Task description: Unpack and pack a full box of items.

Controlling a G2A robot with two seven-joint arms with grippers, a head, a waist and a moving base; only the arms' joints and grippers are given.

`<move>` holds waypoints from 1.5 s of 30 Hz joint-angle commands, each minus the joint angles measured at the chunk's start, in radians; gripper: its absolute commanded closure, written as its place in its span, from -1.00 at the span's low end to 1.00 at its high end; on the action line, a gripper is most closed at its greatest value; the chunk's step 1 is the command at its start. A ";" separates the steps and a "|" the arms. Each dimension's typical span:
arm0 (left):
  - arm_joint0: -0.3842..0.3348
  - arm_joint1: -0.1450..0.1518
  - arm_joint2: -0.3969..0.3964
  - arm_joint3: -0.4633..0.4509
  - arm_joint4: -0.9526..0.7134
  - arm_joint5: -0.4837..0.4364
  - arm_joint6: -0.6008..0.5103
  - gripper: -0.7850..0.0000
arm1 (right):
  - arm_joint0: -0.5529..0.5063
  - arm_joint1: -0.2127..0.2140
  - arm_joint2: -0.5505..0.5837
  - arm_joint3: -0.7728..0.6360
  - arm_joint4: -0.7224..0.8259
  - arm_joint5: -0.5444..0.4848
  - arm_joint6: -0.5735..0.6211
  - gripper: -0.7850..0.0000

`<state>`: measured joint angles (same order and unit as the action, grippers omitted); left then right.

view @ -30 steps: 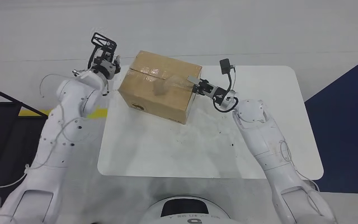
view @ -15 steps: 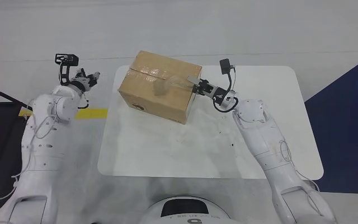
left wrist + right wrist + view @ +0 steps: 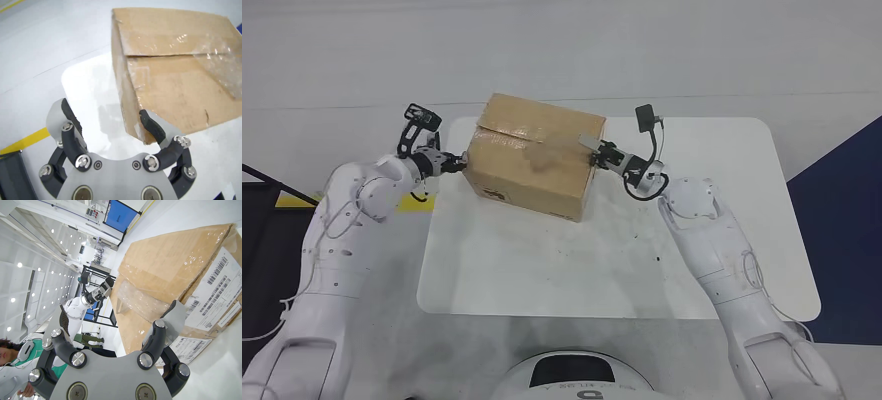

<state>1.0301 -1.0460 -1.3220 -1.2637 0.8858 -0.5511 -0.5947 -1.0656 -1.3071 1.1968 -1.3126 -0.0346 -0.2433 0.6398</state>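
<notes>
A brown cardboard box [image 3: 532, 155], taped shut along its top seam, stands at the back left of the white table [image 3: 642, 260]. My left gripper [image 3: 455, 165] is at the box's left side. In the left wrist view it is open [image 3: 103, 109], one fingertip [image 3: 144, 115] touching the lower corner edge of the box [image 3: 170, 75]. My right gripper [image 3: 594, 155] is at the box's right top edge. It is open [image 3: 119, 311], with one finger [image 3: 174, 308] against the edge of the box [image 3: 160, 266] above its white labels.
A yellow floor line [image 3: 412, 200] and a dark frame [image 3: 257, 180] lie left of the table. The table's white surface stretches in front and to the right of the box. The left gripper [image 3: 102, 291] shows beyond the box in the right wrist view.
The left arm swung out past the table's left edge and came back in against the box's left side. The box shifted slightly to the right. The right arm stayed put.
</notes>
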 commanded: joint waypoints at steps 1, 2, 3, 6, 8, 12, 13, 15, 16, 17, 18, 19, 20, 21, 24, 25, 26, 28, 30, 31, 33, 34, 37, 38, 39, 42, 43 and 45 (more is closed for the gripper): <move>0.015 0.008 -0.014 -0.025 -0.019 -0.073 -0.025 -1.00 | 0.000 0.000 0.000 0.000 0.000 0.000 0.000 -1.00; 0.029 0.013 -0.022 -0.047 -0.032 -0.116 -0.049 -1.00 | 0.000 0.000 0.000 0.000 0.000 0.000 0.000 -1.00; 0.037 0.016 -0.024 -0.060 -0.041 -0.140 -0.063 -1.00 | 0.000 0.000 0.000 0.000 0.000 0.000 0.000 -1.00; 0.072 0.025 -0.027 -0.109 -0.093 -0.211 -0.122 -1.00 | 0.000 0.000 0.000 0.000 0.000 0.000 0.000 -1.00; 0.089 0.028 -0.021 -0.137 -0.125 -0.226 -0.151 -1.00 | 0.000 0.000 0.000 0.000 0.000 0.000 0.000 -1.00; 0.098 0.031 -0.029 -0.166 -0.160 -0.201 -0.147 -1.00 | 0.000 0.000 0.000 0.000 0.000 0.000 0.000 -1.00; 0.098 0.032 -0.042 -0.170 -0.164 -0.179 -0.126 -1.00 | 0.000 0.000 0.000 0.000 0.000 0.000 0.000 -1.00; 0.100 0.036 -0.079 -0.178 -0.146 -0.114 -0.071 -1.00 | 0.000 0.000 0.000 0.000 0.000 0.000 0.000 -1.00; 0.105 0.037 -0.094 -0.183 -0.134 -0.086 -0.042 -1.00 | 0.000 0.000 0.000 0.000 0.000 0.000 0.000 -1.00; 0.109 0.038 -0.113 -0.183 -0.122 -0.055 -0.008 -1.00 | 0.000 0.000 0.000 0.000 0.000 0.000 0.000 -1.00; 0.114 0.039 -0.132 -0.176 -0.117 -0.017 0.026 -1.00 | 0.000 0.000 0.000 0.000 0.000 0.000 0.000 -1.00; 0.118 0.039 -0.144 -0.169 -0.106 0.023 0.053 -1.00 | 0.000 0.000 0.000 0.000 0.000 0.000 0.000 -1.00; 0.120 0.038 -0.151 -0.158 -0.091 0.063 0.073 -1.00 | 0.000 0.000 0.000 0.000 0.000 0.000 0.000 -1.00; 0.119 0.037 -0.148 -0.146 -0.076 0.091 0.082 -1.00 | 0.000 0.000 0.000 0.000 0.000 0.000 0.000 -1.00; 0.093 0.028 -0.111 -0.082 -0.010 0.221 0.100 -1.00 | 0.000 0.000 0.000 0.000 0.000 0.000 0.000 -1.00; 0.079 0.023 -0.093 -0.051 0.001 0.268 0.105 -1.00 | 0.000 0.000 0.000 0.000 0.000 0.000 0.000 -1.00; 0.063 0.017 -0.070 -0.027 0.009 0.302 0.114 -1.00 | 0.000 0.000 0.000 0.000 0.000 0.000 0.000 -1.00; 0.029 0.005 -0.031 0.026 0.008 0.354 0.129 -1.00 | 0.000 0.000 0.000 0.000 0.000 0.000 0.000 -1.00; -0.007 -0.009 -0.002 0.080 -0.016 0.413 0.156 -1.00 | 0.000 0.000 0.000 0.000 0.000 0.000 0.000 -1.00; -0.016 -0.013 0.003 0.095 -0.022 0.429 0.163 -1.00 | 0.000 0.000 0.000 0.000 0.000 0.000 0.000 -1.00; -0.048 -0.023 0.022 0.138 -0.028 0.477 0.177 -1.00 | 0.000 0.000 0.000 0.000 0.000 0.000 0.000 -1.00; -0.055 -0.025 0.029 0.146 -0.028 0.477 0.177 -1.00 | 0.000 0.000 0.000 0.000 0.000 0.000 0.000 -1.00; -0.082 -0.033 0.070 0.172 -0.007 0.419 0.156 -1.00 | 0.000 0.000 0.000 0.000 0.000 0.000 0.000 -1.00; -0.088 -0.035 0.083 0.176 -0.002 0.390 0.149 -1.00 | 0.000 0.000 0.000 0.000 0.000 0.000 0.000 -1.00; -0.093 -0.036 0.093 0.181 0.000 0.358 0.146 -1.00 | 0.000 0.000 0.000 0.000 0.000 0.000 0.000 -1.00; -0.103 -0.036 0.115 0.188 0.041 0.281 0.148 -1.00 | 0.000 0.000 0.000 0.000 0.000 0.000 0.000 -1.00; -0.101 -0.037 0.117 0.187 0.037 0.270 0.157 -1.00 | 0.000 0.000 0.000 0.000 0.000 0.000 0.000 -1.00; -0.100 -0.037 0.114 0.188 0.032 0.258 0.168 -1.00 | 0.000 0.000 0.000 0.000 0.000 0.000 0.000 -1.00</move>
<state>0.9291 -1.0833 -1.2057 -1.0756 0.9207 -0.2915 -0.4315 -1.0656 -1.3069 1.1969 -1.3126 -0.0346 -0.2433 0.6398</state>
